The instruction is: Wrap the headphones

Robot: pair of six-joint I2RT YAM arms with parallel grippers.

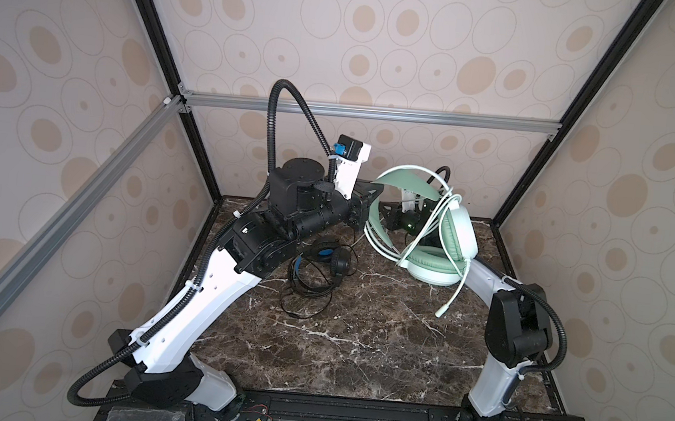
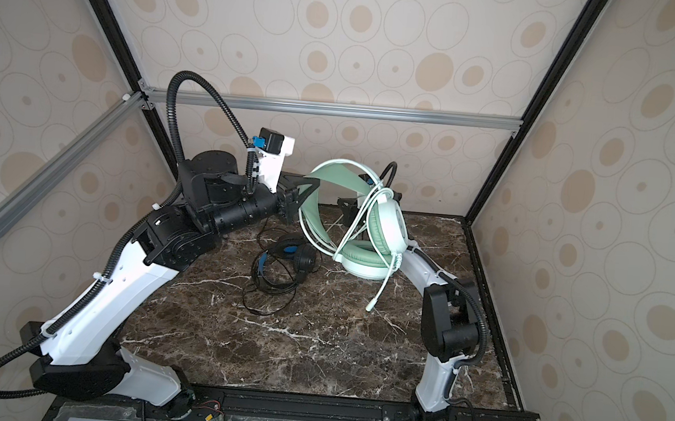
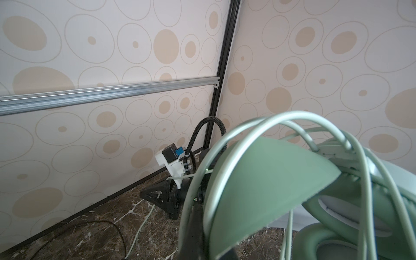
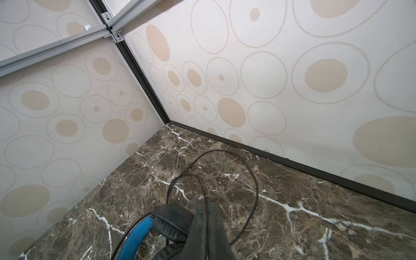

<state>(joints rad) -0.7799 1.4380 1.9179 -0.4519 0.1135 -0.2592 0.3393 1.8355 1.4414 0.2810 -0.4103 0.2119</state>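
Nearest us, the front of the table (image 1: 356,355) holds nothing of the task. Toward the middle, a little left, the black headset (image 1: 333,259) lies flat. Its thin black cord (image 1: 297,314) sprawls in loose loops toward the near edge and also behind it, so we judge this one not yet begun.

Further back and to the right, the mint-green headset (image 1: 433,265) hangs clear of the surface. The left gripper (image 1: 364,216) is clamped on one side of its headband. Several turns of the pale cord (image 1: 426,227) already cross the band and ear cups in both top views. The microphone boom (image 1: 440,312) dangles free below, and we take this wrap as largely done but with its tail unsecured.

Farthest, near the far edge behind the green headset, sits the right gripper (image 4: 205,203), its jaws pressed together. In the left wrist view a pale strand rises from the table toward it, but we cannot tell whether it is pinched.

What we see left: finishing the pale tail, then wrapping the whole black cord.
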